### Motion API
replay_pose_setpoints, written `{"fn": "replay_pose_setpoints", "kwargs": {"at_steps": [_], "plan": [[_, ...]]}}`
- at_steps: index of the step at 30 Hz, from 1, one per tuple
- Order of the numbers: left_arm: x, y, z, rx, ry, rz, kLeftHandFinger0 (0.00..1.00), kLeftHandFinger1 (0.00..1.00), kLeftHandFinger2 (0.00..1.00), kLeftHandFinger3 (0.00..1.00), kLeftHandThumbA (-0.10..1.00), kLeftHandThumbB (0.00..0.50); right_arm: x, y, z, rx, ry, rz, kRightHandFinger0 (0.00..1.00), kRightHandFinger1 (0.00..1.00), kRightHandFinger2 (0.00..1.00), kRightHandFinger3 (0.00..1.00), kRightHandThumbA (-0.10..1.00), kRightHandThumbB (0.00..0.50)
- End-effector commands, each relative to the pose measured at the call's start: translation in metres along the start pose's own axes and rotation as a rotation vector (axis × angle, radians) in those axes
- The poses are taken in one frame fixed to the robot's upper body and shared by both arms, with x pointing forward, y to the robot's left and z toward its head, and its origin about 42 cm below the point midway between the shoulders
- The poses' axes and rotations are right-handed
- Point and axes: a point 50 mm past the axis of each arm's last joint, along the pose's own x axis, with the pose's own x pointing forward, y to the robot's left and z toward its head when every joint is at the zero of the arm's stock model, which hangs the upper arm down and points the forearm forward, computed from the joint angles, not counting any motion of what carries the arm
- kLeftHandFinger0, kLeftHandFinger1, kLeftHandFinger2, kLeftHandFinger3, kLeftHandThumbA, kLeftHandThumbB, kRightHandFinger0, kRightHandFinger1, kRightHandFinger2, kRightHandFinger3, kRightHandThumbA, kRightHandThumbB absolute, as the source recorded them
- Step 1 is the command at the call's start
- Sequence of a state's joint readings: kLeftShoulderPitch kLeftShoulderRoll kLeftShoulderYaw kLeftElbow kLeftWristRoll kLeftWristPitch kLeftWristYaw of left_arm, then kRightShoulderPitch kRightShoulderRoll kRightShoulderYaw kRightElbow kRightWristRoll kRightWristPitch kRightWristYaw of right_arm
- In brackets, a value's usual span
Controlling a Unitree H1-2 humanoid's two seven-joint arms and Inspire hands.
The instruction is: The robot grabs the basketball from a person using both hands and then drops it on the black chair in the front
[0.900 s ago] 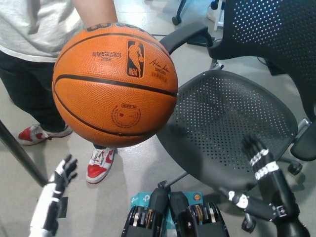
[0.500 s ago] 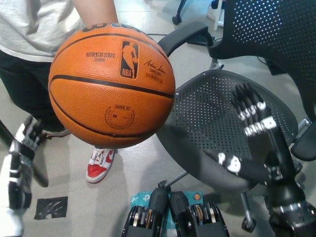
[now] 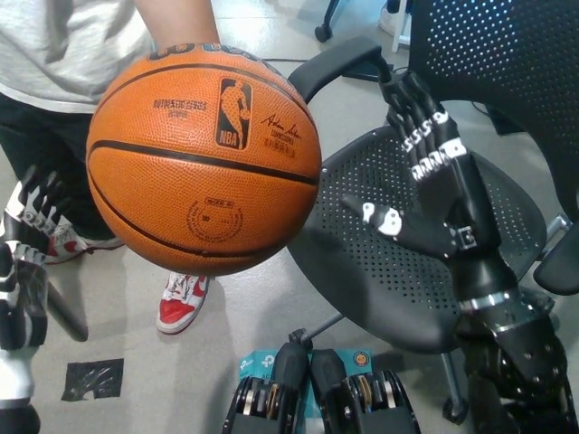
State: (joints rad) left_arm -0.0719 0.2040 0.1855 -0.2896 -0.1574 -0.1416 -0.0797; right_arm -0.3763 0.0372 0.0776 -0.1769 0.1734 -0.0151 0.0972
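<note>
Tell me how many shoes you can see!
2. One red and white shoe is on the floor under the basketball. The other shoe peeks out at the left, beside the white left hand, partly hidden.

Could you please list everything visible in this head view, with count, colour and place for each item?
basketball: one, orange with black lines, upper left, held out from above by a person.
chair: one, black perforated seat and backrest, right half of the picture, nothing on the seat.
shoes: two, red and white, on the floor under and left of the ball.
floor: grey; a black patch at lower left, a teal item at bottom middle.
person: one, grey top, dark trousers, upper left.
left hand: one, white, open, left edge, apart from the ball.
right hand: one, black, open, raised over the seat, right of the ball, not touching it.
</note>
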Motion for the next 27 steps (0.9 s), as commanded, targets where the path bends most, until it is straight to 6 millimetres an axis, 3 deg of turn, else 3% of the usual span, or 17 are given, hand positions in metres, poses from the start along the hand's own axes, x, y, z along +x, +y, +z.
{"fn": "replay_pose_setpoints", "kwargs": {"at_steps": [1,14,20,24,27], "plan": [[0.011,0.002,0.017,0.004,-0.075,-0.023,1.0,1.0,1.0,1.0,1.0,0.27,0.024,0.003,0.012,0.005,-0.069,0.002,1.0,1.0,1.0,1.0,1.0,0.329],[0.021,-0.006,0.022,0.004,-0.109,-0.036,1.0,1.0,1.0,1.0,1.0,0.243,0.041,0.015,0.019,0.07,-0.102,0.083,1.0,1.0,1.0,1.0,1.0,0.367],[0.023,-0.009,0.024,0.008,-0.11,-0.043,1.0,1.0,1.0,1.0,1.0,0.236,0.04,0.023,0.022,0.205,-0.121,0.128,1.0,1.0,1.0,1.0,1.0,0.402],[0.024,-0.011,0.025,0.019,-0.106,-0.048,1.0,1.0,1.0,1.0,1.0,0.223,0.041,0.027,0.025,0.231,-0.118,0.138,1.0,1.0,1.0,1.0,1.0,0.452],[0.027,-0.014,0.026,0.008,-0.106,-0.053,1.0,1.0,1.0,1.0,1.0,0.217,0.04,0.028,0.023,0.221,-0.107,0.151,1.0,1.0,1.0,1.0,1.0,0.456]]}}
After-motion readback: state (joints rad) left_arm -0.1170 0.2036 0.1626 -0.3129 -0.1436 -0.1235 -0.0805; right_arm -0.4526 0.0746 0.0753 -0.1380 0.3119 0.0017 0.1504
